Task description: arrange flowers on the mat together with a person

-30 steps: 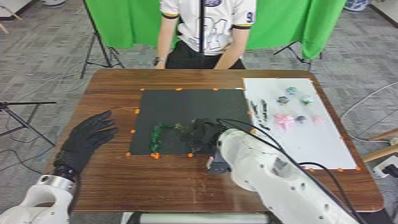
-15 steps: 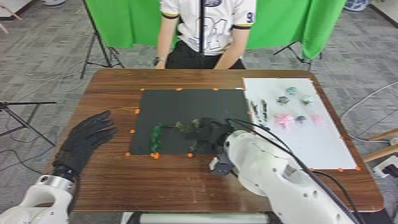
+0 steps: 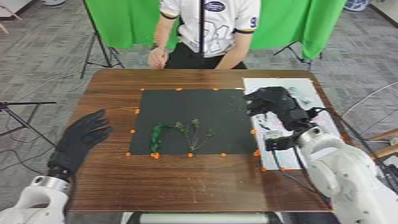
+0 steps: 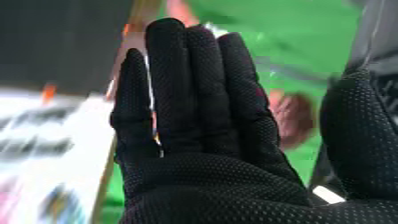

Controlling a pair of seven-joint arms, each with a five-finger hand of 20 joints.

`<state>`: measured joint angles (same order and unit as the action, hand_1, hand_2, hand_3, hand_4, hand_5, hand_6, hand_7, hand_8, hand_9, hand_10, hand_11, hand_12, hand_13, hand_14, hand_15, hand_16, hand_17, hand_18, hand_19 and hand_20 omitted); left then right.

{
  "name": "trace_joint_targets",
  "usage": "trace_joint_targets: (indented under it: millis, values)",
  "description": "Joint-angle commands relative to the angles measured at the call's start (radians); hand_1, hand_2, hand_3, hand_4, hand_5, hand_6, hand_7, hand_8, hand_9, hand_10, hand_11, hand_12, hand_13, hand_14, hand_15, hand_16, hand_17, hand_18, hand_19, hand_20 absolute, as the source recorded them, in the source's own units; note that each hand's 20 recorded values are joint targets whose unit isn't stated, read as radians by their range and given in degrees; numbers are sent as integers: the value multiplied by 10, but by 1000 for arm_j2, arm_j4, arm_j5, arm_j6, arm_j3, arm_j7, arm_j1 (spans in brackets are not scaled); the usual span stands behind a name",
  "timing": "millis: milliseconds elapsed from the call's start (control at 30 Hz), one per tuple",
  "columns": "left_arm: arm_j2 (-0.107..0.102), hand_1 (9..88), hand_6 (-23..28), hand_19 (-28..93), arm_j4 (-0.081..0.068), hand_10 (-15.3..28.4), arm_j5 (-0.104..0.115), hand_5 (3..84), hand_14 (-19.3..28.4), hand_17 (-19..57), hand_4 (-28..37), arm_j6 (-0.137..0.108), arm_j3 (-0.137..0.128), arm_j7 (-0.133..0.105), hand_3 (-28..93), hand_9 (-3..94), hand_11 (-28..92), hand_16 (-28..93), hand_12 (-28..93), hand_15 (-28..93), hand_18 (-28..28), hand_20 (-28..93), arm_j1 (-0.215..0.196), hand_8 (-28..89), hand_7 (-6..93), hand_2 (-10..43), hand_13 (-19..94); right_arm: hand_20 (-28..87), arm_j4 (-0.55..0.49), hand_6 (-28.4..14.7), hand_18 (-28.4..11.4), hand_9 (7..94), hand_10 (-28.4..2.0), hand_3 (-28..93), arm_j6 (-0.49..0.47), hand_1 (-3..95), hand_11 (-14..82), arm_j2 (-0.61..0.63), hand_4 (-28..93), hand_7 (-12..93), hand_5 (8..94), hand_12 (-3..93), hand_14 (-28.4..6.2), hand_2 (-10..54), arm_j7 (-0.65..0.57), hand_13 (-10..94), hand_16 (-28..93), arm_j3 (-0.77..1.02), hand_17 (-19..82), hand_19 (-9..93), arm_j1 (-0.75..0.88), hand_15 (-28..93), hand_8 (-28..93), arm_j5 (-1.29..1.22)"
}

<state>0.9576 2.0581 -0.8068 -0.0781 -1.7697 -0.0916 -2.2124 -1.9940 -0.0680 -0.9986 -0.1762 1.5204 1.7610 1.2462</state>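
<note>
In the head view the right hand (image 3: 277, 105) is over the white mat (image 3: 266, 84), toward the far half of the bench (image 3: 169, 185). The dark green strand (image 3: 156, 139) and the branching sprig (image 3: 195, 131) both lie on the black mat (image 3: 191, 105), well apart from that hand, to its left and nearer the robot. The strand runs lengthwise close to the black mat's near-left corner, and the sprig lies just beside it on the right, its stem toward the near edge and its branches spread toward the far side. Some dark slender pieces (image 3: 262, 120) lie on the white mat, near the right hand and on its nearer side.

In the right wrist view the right hand (image 4: 213, 175) has its fingers straight and mostly together, with a narrow gap at one side, and the thumb stands well apart from them. Beyond the glove, on the white surface, are a pink thing (image 4: 7, 192) and a bluish, mixed-colour thing (image 4: 60, 204), both too blurred to make out further.

The left hand (image 3: 82, 137) is over the left side of the bench, fingers extended, with the strand to its right, on the black mat
</note>
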Motion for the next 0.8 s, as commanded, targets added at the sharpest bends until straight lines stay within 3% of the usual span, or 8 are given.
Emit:
trace_joint_targets:
  millis: [33,167,200,300,567,700,733,800]
  values:
    - [0,266,28,502,38,116,-5,327,142,-63,-247,-43,-63,-42,691,295,279,-20,176,399,203,97,-45,-116,236,-25,272,226,-27,-56,-224,534,-175,796,78,160,271,11,-268,274,523,226,-150,109,53,473,157,202,156,585,246,504,-126,-24]
    - [8,265,29,504,48,116,-2,329,143,-62,-246,-35,-66,-47,693,296,279,-22,175,401,204,97,-57,-117,236,-26,275,217,-42,-54,-224,511,-165,807,153,160,203,-2,-268,218,505,209,-146,99,186,445,154,229,147,545,328,422,-117,-124]
    - [8,265,29,503,47,116,-5,329,143,-60,-246,-34,-63,-49,692,296,280,-22,175,400,204,97,-58,-117,236,-26,276,211,-50,-55,-219,514,-166,810,221,162,201,-1,-269,215,507,209,-146,97,222,438,154,214,150,530,342,406,-114,-129]
    - [5,267,30,501,43,117,-1,331,144,-52,-247,-30,-54,-52,692,298,280,-25,174,396,201,93,-54,-117,236,-26,279,202,-71,-52,-211,530,-167,823,242,165,204,-33,-268,229,524,210,-143,91,267,438,157,228,156,509,379,381,-112,-134]
    - [7,270,31,510,34,117,-13,334,144,-45,-244,-7,-52,-13,688,301,276,-24,174,386,196,87,-35,-113,229,-24,287,208,-69,-47,-209,552,-164,836,216,165,213,-101,-270,248,537,215,-138,89,292,463,176,230,157,502,378,379,-120,-175]
    - [29,268,30,514,35,117,-15,332,146,-51,-244,2,-38,-9,691,300,278,-20,175,393,200,88,-52,-114,234,-25,284,211,-61,-46,-209,555,-166,837,150,164,217,-118,-271,252,539,217,-140,90,256,463,178,246,157,501,371,382,-123,-147]
    - [38,268,30,514,36,117,-15,332,146,-52,-245,3,-39,7,691,300,278,-20,175,394,201,88,-60,-115,234,-25,284,211,-63,-47,-209,555,-165,837,133,164,217,-124,-271,253,539,217,-140,91,236,463,179,254,157,501,376,382,-124,-127]
    - [30,268,30,513,28,117,-18,331,145,-53,-245,15,-41,7,692,299,279,-21,175,395,202,87,-51,-116,235,-25,284,212,-69,-46,-209,555,-166,837,134,164,217,-132,-271,254,539,217,-141,92,250,463,179,250,157,501,387,382,-124,-92]
